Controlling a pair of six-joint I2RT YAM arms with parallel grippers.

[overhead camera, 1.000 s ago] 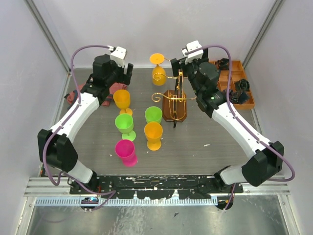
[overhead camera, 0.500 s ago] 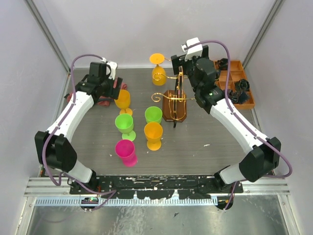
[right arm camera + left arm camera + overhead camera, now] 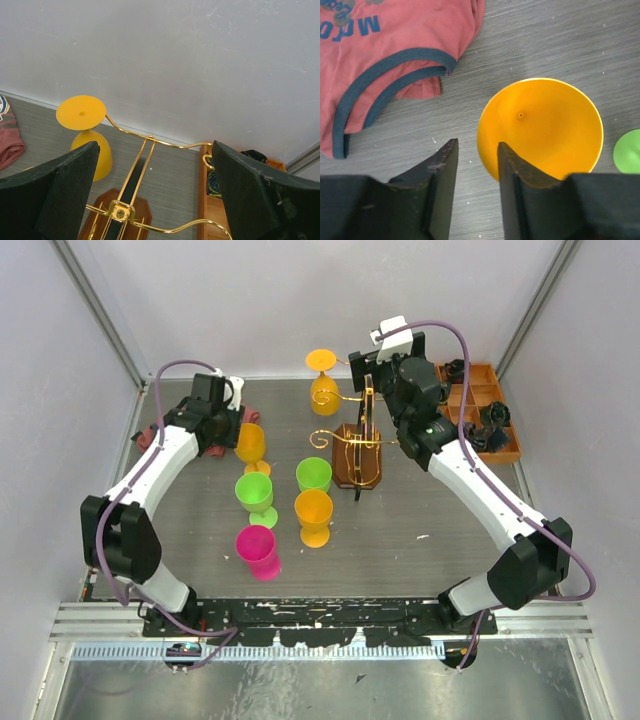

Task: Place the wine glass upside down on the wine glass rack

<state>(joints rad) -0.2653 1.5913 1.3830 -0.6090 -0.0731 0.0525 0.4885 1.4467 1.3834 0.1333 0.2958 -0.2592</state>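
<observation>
At the upper left of the top view, the left gripper (image 3: 238, 426) straddles the rim of an upright orange wine glass (image 3: 250, 442), its jaws partly apart and not clamped. The right gripper (image 3: 155, 145) hovers with jaws wide apart above the wine glass rack (image 3: 357, 466), upper centre.

A: Light check?
B: Bright, even, diffuse. Soft faint shadows on the grey wood-grain counter (image 3: 430, 520). Pale back wall (image 3: 200, 60) evenly lit.
A: Focus?
B: Sharp in all views. Black right hand (image 3: 155, 145) reads dark, low surface detail.
</observation>
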